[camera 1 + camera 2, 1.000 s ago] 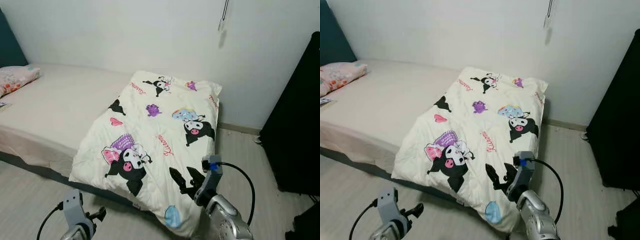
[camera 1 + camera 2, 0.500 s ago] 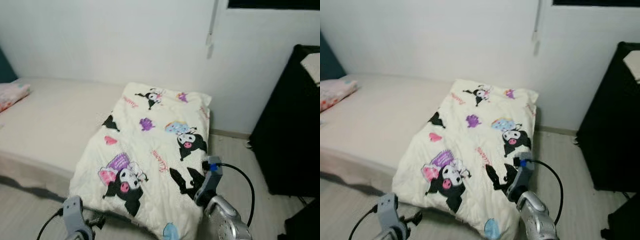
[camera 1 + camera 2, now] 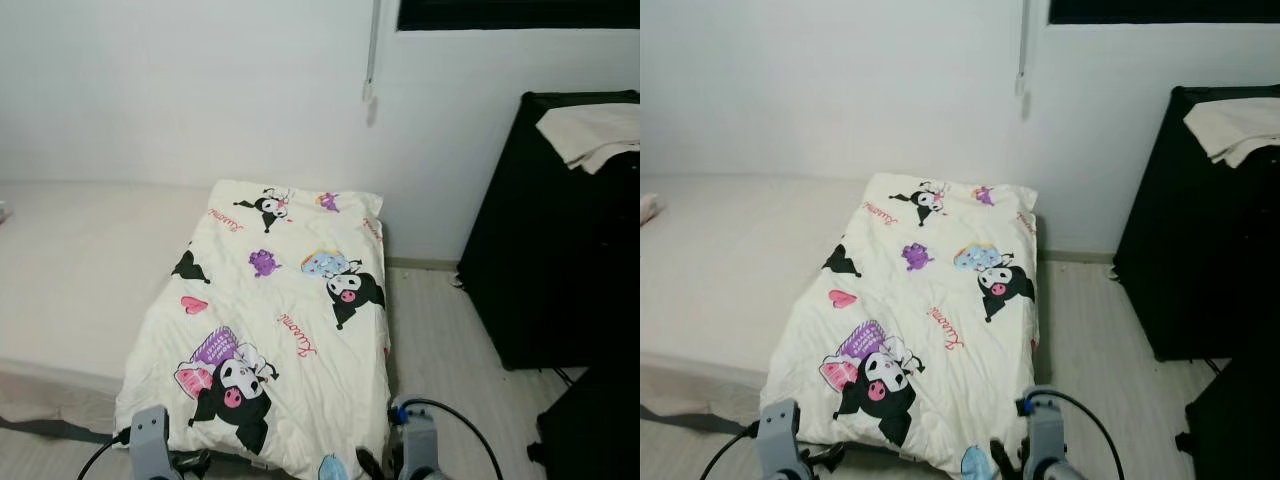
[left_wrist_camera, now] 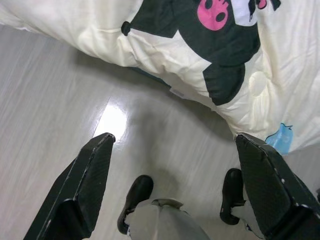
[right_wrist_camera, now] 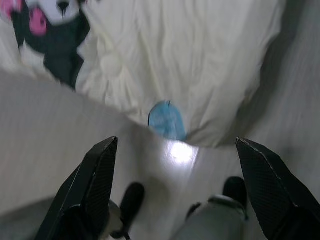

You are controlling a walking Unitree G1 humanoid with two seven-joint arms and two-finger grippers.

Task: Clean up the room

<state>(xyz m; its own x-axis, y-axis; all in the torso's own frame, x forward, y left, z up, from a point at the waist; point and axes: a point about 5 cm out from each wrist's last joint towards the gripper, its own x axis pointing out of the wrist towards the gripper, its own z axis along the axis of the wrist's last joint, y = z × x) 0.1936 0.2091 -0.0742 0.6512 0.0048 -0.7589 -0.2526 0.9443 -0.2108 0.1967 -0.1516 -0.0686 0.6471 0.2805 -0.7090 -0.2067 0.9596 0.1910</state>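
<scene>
Two grippers hang low — left gripper (image 4: 170, 185) and right gripper (image 5: 177, 190), fingers spread apart — over grey wood floor (image 4: 55, 100), beside the cream cartoon-print quilt (image 3: 270, 320) draped off the bed's (image 3: 70, 270) foot edge.

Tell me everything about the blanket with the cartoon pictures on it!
The blanket is cream-white, soft and puffy-looking like a quilt, printed with black-and-white cartoon characters, a pink heart, purple and blue shapes and pink writing. It lies spread flat across the foot of the bed, its far end near the white wall. Its near edge hangs over the bed's side toward the pale wood floor, with a small tag visible underneath.
</scene>
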